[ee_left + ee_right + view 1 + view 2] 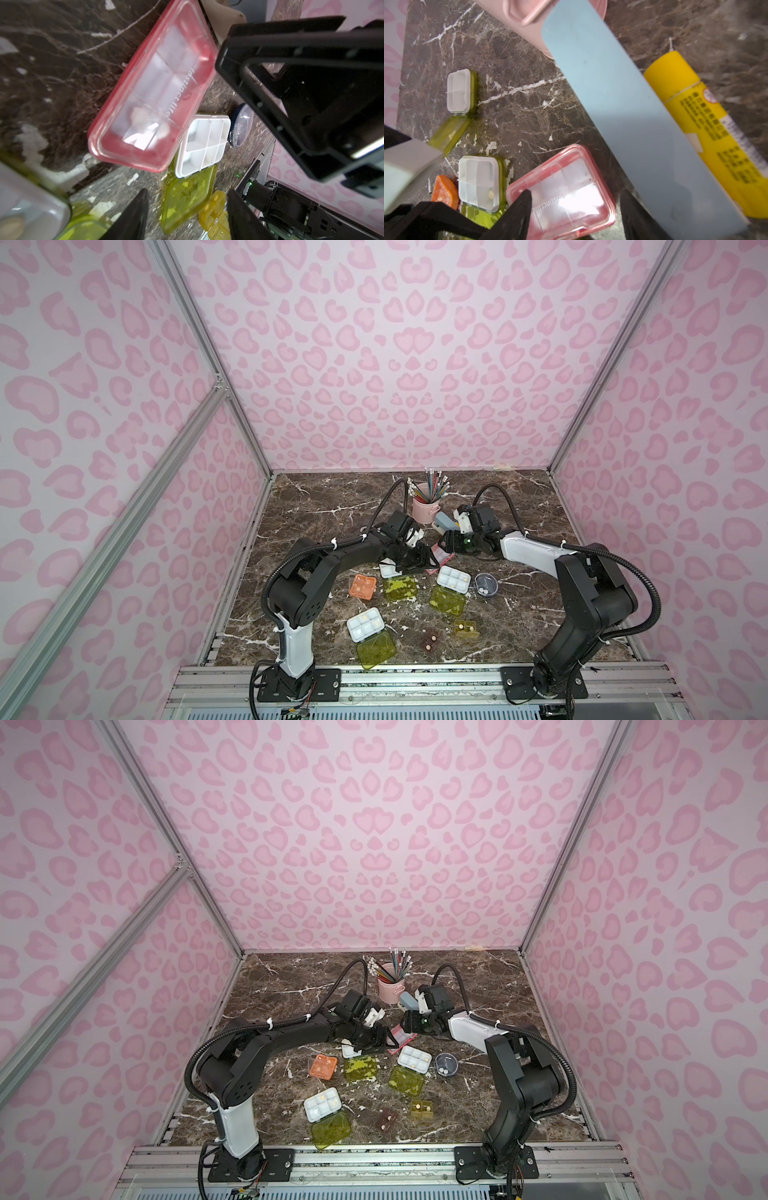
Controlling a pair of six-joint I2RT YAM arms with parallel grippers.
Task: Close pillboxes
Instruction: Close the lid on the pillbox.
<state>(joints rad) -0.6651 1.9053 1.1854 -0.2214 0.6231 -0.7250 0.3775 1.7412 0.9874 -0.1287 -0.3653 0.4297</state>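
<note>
So, both arms meet over the middle of the dark brown marble table [316, 506], and the thing between them is the rectangular translucent pink pillbox [406, 1039]. It lies flat on the table with its lid down over the white compartments. It's just beside a white plastic tray [453, 577] whose yellow-green lid [446, 600] is flopped open toward the front.

The left gripper [188, 190] hovers at the pink pillbox's left side, fingers spread, nothing between them. In the left wrist view only table and other boxes show through the gap. The right gripper [575, 192] sits on the opposite side, fingers also apart. One fingertip [525, 199] overlaps the pink lid in the right wrist view and the other stands clear of the box edge, so it's released, not clamped on anything.

Other pillboxes, in both top views:
- a second white tray [388, 570], partly under the left gripper, lid open
- a third white tray [365, 625] near the front edge, lid open too
- a small orange square box [363, 587] off to the left
- a round dark-blue box [486, 585] to the right, pills showing
- a small brown box [430, 641] and an olive box [465, 628] toward the front, pills showing in both

Behind the right gripper are a grey-blue stapler [633, 124], a yellow glue stick [706, 128] right alongside it, and a pink cup of pencils [424, 506].
</note>
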